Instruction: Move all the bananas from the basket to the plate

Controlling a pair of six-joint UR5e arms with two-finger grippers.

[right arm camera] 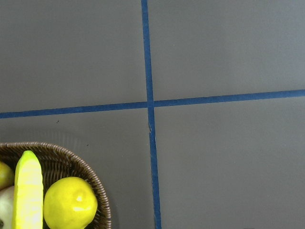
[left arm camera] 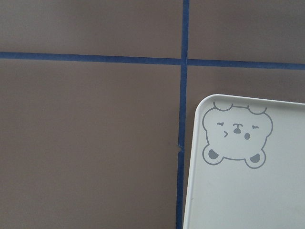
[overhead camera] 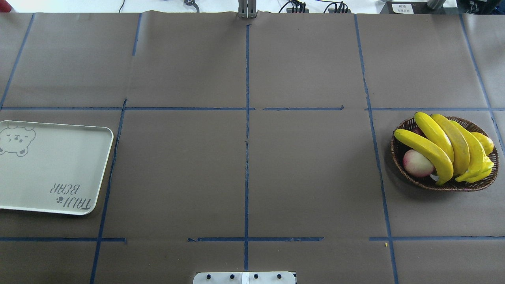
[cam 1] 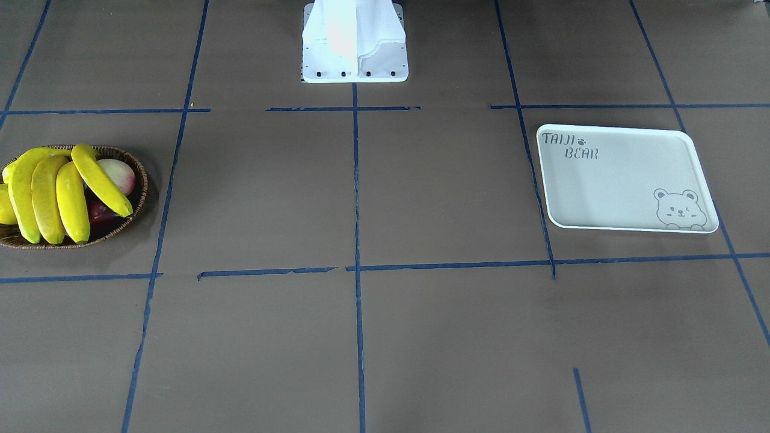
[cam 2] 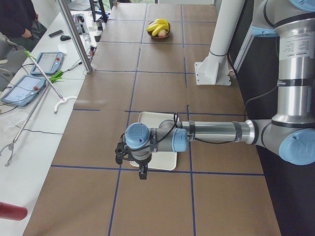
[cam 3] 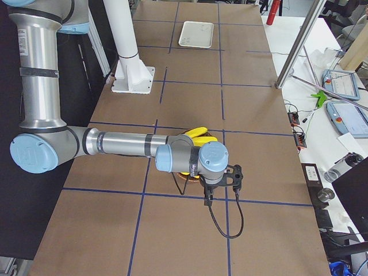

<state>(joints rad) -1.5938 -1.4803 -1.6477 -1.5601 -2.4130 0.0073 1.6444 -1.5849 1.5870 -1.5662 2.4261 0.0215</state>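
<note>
You are looking at four bananas (cam 1: pixel 45 198) lying together in the basket (cam 1: pixel 143 180) at the left edge of the front-facing frame, about mid-height, well apart from the plate (cam 1: pixel 619 186) sitting at the right. Their long axes are running roughly top to bottom in that frame: the upper ends are bunching together near the basket's upper rim and the lower ends are fanning out toward the bottom, with the rightmost one slanting from upper left to lower right over a pink-and-white fruit (cam 1: pixel 120 174). In the overhead frame the same fan is lying diagonally, upper left to lower right, at the right edge. The plate is lying flat on the table (cam 1: pixel 421 192), its bear corner sitting at its lower right. The left gripper (cam 2: pixel 142 173) is hanging at the plate's lower edge in the left side frame, pointing down, and the right gripper (cam 3: pixel 208 198) is hanging near the basket, also pointing down; both are showing only in the side frames, so you cannot tell whether their fingers are spread or closed. The right wrist frame is catching the basket's rim, one banana end and a round yellow fruit (right arm camera: pixel 70 202) in its lower left corner
</note>
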